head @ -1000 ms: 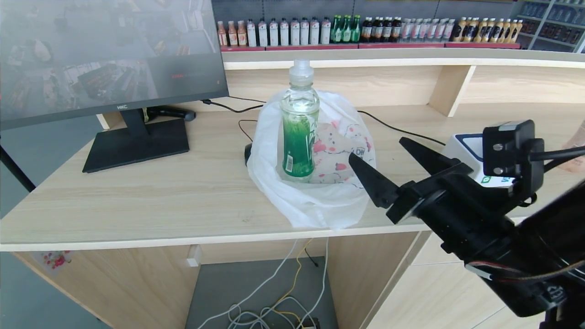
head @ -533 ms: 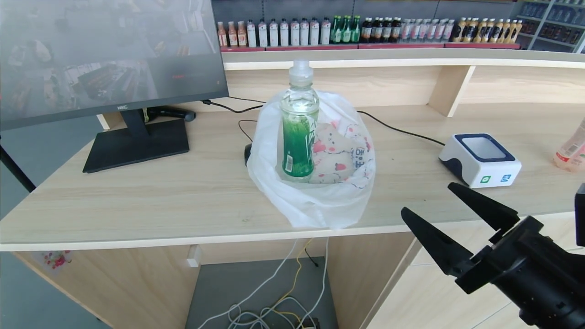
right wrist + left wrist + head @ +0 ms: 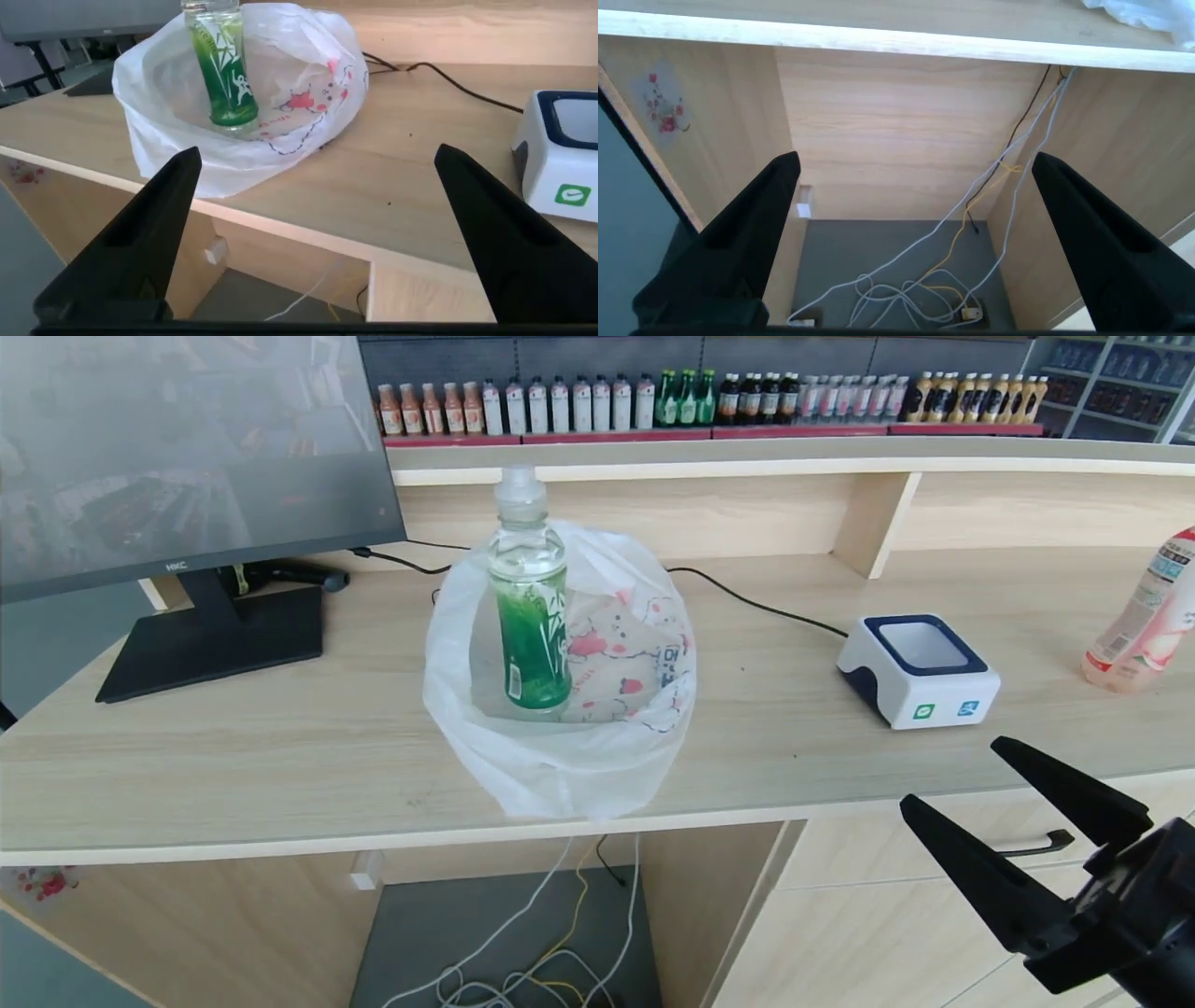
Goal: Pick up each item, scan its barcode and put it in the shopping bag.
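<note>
Both jaws wide open, empty, right gripper [image 3: 951, 771] low before counter [image 3: 280, 756], left gripper [image 3: 915, 159] aimed beneath it

A pale wood counter [image 3: 280, 756] spans the middle of the frame, with a raised ledge [image 3: 747, 453] along its back. Across the top runs a red-edged shelf [image 3: 794, 429] lined with bottles [image 3: 560, 406]. Below centre, loose cables [image 3: 551, 980] lie on grey floor [image 3: 420, 915]. A drawer handle [image 3: 1032, 848] shows at lower right.

The right gripper [image 3: 948, 770] hangs low at the robot's right with its jaws spread wide and holding nothing, and the left gripper [image 3: 915, 159] likewise has its jaws wide apart.
</note>
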